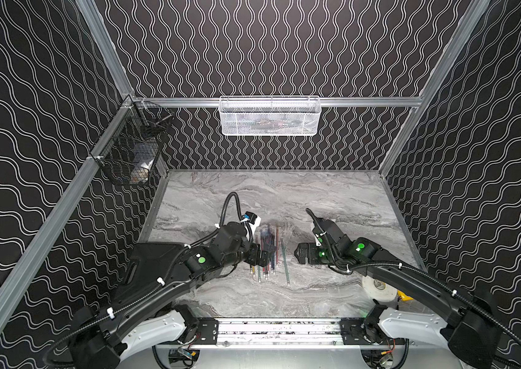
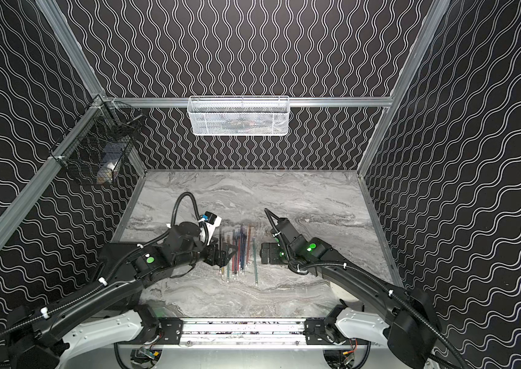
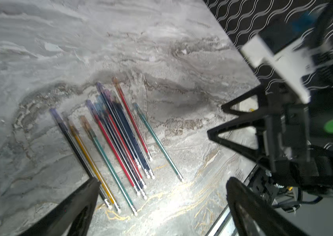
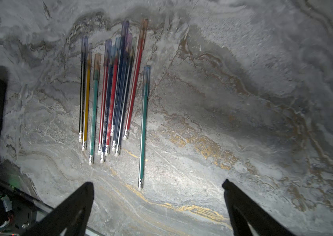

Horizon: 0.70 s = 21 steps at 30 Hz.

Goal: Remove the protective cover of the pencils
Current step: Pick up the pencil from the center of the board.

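Note:
Several pencils (image 1: 267, 252) (image 2: 238, 252) lie side by side on the marble table, in black, yellow, green, red and blue. One green pencil (image 4: 144, 126) lies slightly apart on the right. Tinted see-through covers (image 4: 144, 30) sit on their far tips; the silvery-white ends (image 3: 135, 212) face the front. My left gripper (image 3: 164, 181) (image 1: 268, 255) is open over the left part of the bunch, holding nothing. One of its fingers (image 3: 88, 194) overlaps the black pencil (image 3: 73, 141). My right gripper (image 4: 157, 182) (image 1: 297, 254) is open and empty, just right of the lone green pencil.
A white mesh basket (image 1: 270, 116) hangs on the back wall. A black wire basket (image 1: 131, 150) hangs on the left rail. A white tape roll (image 1: 379, 289) lies at the table's front right, partly under the right arm. Metal frame edges (image 1: 153, 204) border the table.

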Motion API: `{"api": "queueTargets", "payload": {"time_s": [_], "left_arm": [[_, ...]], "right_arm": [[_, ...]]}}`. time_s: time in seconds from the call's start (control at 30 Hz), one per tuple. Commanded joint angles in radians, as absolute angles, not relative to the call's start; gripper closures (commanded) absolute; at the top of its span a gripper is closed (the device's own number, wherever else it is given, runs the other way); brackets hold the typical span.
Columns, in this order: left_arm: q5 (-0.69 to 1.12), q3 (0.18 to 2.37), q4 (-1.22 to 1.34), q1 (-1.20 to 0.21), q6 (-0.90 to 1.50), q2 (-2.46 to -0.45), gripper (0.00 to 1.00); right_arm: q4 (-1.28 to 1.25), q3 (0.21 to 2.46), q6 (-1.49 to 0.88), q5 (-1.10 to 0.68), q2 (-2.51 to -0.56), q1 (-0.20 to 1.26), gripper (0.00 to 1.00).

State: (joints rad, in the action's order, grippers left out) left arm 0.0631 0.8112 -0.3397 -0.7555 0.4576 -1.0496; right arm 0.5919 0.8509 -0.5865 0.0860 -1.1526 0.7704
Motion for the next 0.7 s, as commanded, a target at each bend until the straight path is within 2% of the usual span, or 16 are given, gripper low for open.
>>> {"api": "queueTargets", "payload": {"time_s": [0.0, 0.13, 0.2, 0.43, 0.57, 0.67], "left_arm": [[0.081, 0.831, -0.381, -0.787, 0.482, -1.113, 0.00], [0.036, 0.857, -0.364, -0.862, 0.494, -1.190, 0.00], [0.016, 0.879, -0.362, -0.897, 0.497, -1.230, 0.04], [-0.051, 0.941, -0.360, -1.012, 0.556, -1.390, 0.18], [-0.146, 1.003, -0.417, -1.064, 0.577, -1.478, 0.20], [-0.175, 1.079, -0.463, -1.089, 0.576, -1.561, 0.33]], "right_arm": [[0.615, 0.831, -0.625, 0.142, -1.119, 0.769, 0.01], [0.651, 0.814, -0.666, 0.147, -1.067, 0.745, 0.01], [0.667, 0.799, -0.678, 0.137, -1.024, 0.707, 0.01], [0.683, 0.700, -0.648, -0.052, -0.860, 0.397, 0.01], [0.675, 0.656, -0.653, -0.080, -0.831, 0.369, 0.01], [0.659, 0.637, -0.662, -0.088, -0.826, 0.369, 0.01]]}}
